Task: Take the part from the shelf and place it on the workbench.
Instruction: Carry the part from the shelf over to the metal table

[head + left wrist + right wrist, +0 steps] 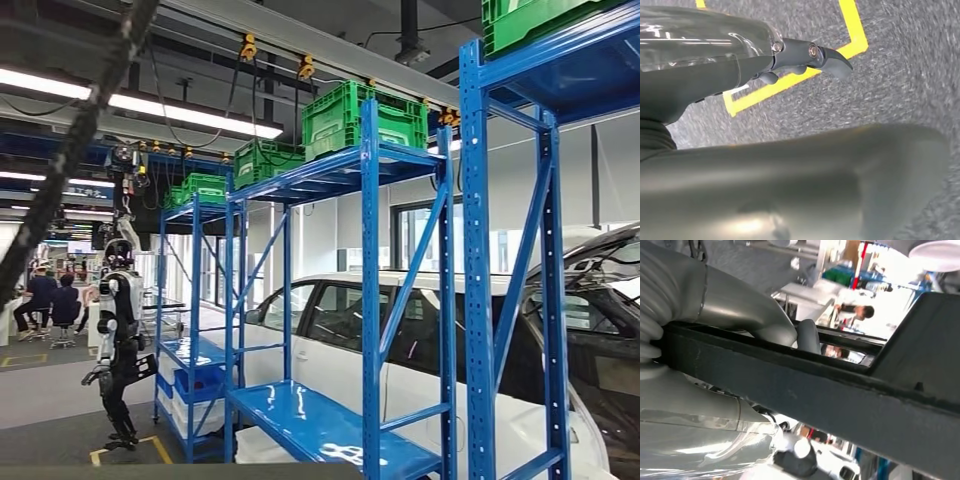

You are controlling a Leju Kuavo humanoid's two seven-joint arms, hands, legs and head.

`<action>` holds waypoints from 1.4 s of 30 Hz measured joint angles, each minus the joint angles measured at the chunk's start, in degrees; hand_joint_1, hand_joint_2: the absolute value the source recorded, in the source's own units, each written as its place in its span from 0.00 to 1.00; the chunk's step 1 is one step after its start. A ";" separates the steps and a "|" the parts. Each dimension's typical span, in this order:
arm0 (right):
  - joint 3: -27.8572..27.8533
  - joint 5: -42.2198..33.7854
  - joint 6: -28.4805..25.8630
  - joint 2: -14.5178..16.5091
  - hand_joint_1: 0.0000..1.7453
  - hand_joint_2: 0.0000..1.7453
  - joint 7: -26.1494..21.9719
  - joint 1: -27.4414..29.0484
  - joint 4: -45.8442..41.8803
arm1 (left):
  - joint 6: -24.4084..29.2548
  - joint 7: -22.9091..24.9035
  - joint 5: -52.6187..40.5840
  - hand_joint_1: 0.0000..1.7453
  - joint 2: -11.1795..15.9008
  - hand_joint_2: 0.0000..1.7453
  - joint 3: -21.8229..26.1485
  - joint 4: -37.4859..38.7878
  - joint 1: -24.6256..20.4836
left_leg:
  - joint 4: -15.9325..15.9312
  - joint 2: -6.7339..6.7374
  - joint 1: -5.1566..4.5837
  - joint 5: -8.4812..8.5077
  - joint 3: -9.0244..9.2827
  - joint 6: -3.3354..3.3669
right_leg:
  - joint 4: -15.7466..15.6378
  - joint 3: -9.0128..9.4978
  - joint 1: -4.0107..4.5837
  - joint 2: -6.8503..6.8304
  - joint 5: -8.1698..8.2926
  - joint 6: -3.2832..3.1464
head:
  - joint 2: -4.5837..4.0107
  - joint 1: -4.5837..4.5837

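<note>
Fingers (808, 336) of the right hand (726, 325) wrap a dark frame part (821, 390); left hand (753, 60) holds nothing, fingers extended; no legible writing.

Blue shelf uprights (370, 300) block front; open bay between; white car (423, 350) behind.

left robot hand (806, 57), holding nothing, above grey floor (904, 75) with yellow line (791, 80).

Grey ribbed cover (649, 332) — dark fingers (828, 57)
</note>
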 joint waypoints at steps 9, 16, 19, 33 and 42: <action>0.52 -0.80 0.15 -0.01 1.00 1.00 0.10 -0.01 0.25 | -0.50 -0.21 -0.04 0.00 -0.07 1.00 0.05 0.00 -0.08 | -7.77 4.36 0.66 4.06 4.85 -0.62 | 1.87 -0.40 0.00 -5.08 -1.46 2.39 | 0.00 -0.06; 0.62 -0.93 0.28 -0.26 1.00 1.00 0.03 0.24 0.20 | -0.50 -0.20 -0.07 0.00 -0.13 1.00 0.15 -0.02 0.22 | -7.81 1.17 0.40 4.48 4.49 1.92 | 14.47 -5.38 -0.64 -0.91 -8.99 3.33 | 0.00 -0.07; 0.62 -0.97 0.31 -0.40 1.00 1.00 -0.04 0.65 0.19 | -0.48 -0.14 -0.05 0.00 -0.16 1.00 0.19 -0.01 0.33 | -7.80 -0.62 -0.16 4.60 4.48 2.19 | 16.95 -6.69 -0.40 -0.32 -8.18 2.61 | 0.00 -0.07; 0.64 -0.75 -0.04 -0.32 1.00 1.00 -0.43 1.12 -1.80 | -0.36 -0.29 -0.39 0.00 -0.26 1.00 0.63 -0.26 0.97 | -5.53 -0.49 -0.35 2.85 2.43 0.65 | 0.31 0.23 -0.12 0.95 -0.22 0.01 | 0.00 0.00; 0.60 -0.68 -0.03 -0.51 1.00 1.00 -0.48 1.87 -2.13 | -0.44 -0.50 -0.51 0.00 0.24 1.00 0.70 -0.36 0.34 | -7.29 5.33 0.99 3.96 4.73 -1.19 | 2.23 -0.14 -0.30 -5.00 -1.78 2.39 | 0.00 0.02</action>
